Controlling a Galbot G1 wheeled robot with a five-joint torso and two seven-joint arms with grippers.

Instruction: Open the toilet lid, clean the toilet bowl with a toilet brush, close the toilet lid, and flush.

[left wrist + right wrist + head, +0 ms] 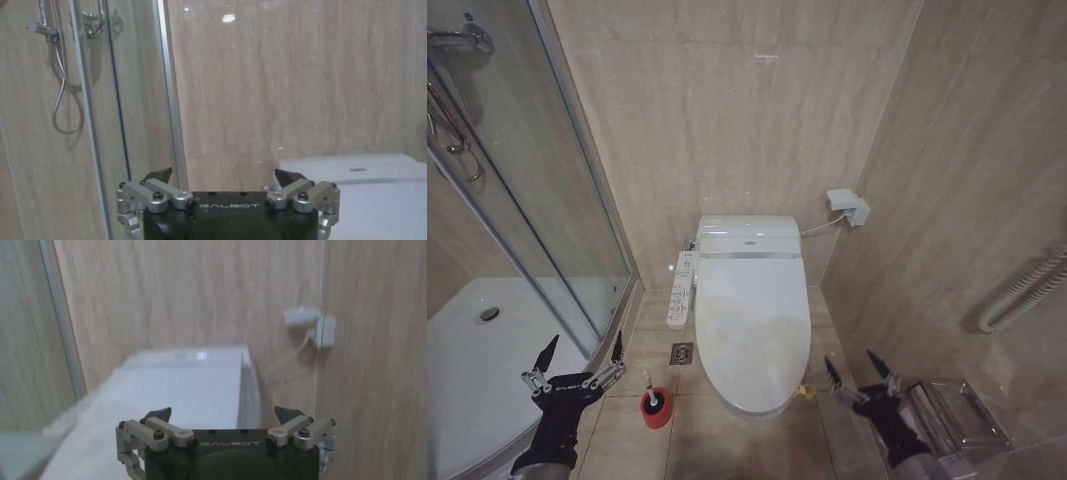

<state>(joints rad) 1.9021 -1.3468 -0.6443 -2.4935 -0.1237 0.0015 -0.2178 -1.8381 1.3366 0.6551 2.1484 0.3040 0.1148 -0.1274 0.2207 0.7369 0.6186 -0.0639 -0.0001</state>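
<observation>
The toilet lid lies flat and shut over the toilet bowl, which is hidden beneath it; a small yellow strap loop hangs at its front edge. The toilet brush stands in its red holder on the floor left of the toilet front. My left gripper hovers open, left of the brush. My right gripper is open too, just right of the lid's front. In the left wrist view the left gripper points at the wall, with the toilet lid to one side. The right wrist view has the right gripper to the right of the toilet lid.
A narrow white button panel runs along the toilet's left side. A glass shower enclosure with a white tray fills the left. A wall socket sits right of the tank. A paper holder and coiled cord are on the right wall.
</observation>
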